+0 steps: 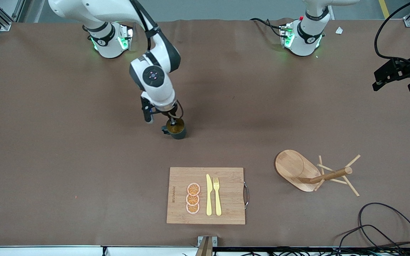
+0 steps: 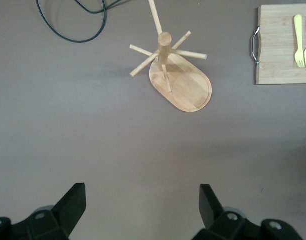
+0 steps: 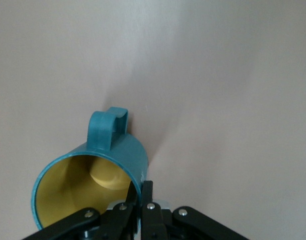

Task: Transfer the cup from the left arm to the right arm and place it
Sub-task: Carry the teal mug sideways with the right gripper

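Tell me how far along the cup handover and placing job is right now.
The handover looks done: the right gripper pinches the cup by its rim, one finger inside, while the left gripper waits with its jaws open and empty, up over the left arm's end of the table. In hand is the placing; the cup is at or just above the table, farther from the front camera than the cutting board. Releasing remains.
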You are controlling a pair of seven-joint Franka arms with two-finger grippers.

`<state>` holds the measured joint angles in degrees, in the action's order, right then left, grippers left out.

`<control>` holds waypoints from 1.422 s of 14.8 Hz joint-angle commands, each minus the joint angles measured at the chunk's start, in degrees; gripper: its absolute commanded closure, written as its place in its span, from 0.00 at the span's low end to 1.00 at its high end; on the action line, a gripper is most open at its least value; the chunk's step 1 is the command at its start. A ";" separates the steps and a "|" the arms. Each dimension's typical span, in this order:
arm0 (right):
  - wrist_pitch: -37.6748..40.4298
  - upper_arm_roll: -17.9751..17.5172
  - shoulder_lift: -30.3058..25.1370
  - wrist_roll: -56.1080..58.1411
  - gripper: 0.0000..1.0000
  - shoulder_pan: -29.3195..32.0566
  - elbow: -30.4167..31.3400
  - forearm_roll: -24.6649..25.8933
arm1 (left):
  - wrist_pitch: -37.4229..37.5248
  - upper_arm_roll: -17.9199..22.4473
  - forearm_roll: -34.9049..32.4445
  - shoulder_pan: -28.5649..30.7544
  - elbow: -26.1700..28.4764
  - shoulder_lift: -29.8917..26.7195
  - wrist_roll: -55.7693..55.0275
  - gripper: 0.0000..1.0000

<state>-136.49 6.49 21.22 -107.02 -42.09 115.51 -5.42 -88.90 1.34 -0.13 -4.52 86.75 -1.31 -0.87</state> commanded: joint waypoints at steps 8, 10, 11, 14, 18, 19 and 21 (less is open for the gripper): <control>2.37 -0.60 -13.83 13.65 1.00 17.46 13.58 0.42 | -0.13 0.42 -0.32 -0.05 -2.29 1.66 -0.18 0.00; 2.28 -0.60 -14.80 17.61 1.00 21.77 15.78 0.50 | -0.13 0.33 -0.58 -0.66 -2.90 1.75 -0.44 0.00; 2.36 -0.60 -14.81 19.98 1.00 23.70 16.32 0.94 | -0.13 0.33 -0.40 -0.49 -3.08 1.84 -0.36 0.00; 1.84 -0.60 -14.37 27.80 1.00 32.57 17.90 4.62 | -0.13 0.33 -0.40 -0.05 -3.08 1.75 -0.18 0.00; 1.66 -0.60 -14.28 30.99 0.99 37.69 19.57 9.98 | -0.13 0.42 -0.93 -0.05 -3.08 1.84 0.35 0.00; 1.66 -0.60 -14.28 31.08 0.99 38.83 20.01 10.78 | -0.13 0.33 -1.02 -0.14 -3.08 1.84 0.09 0.00; 0.61 -0.60 -14.10 31.17 0.99 39.89 20.45 11.05 | -0.13 0.33 -1.10 -0.49 -3.08 1.84 -0.27 0.00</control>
<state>-134.36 7.07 9.05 -75.84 -3.90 133.58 4.09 -89.31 1.62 -0.16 -4.52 85.06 -0.04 -1.06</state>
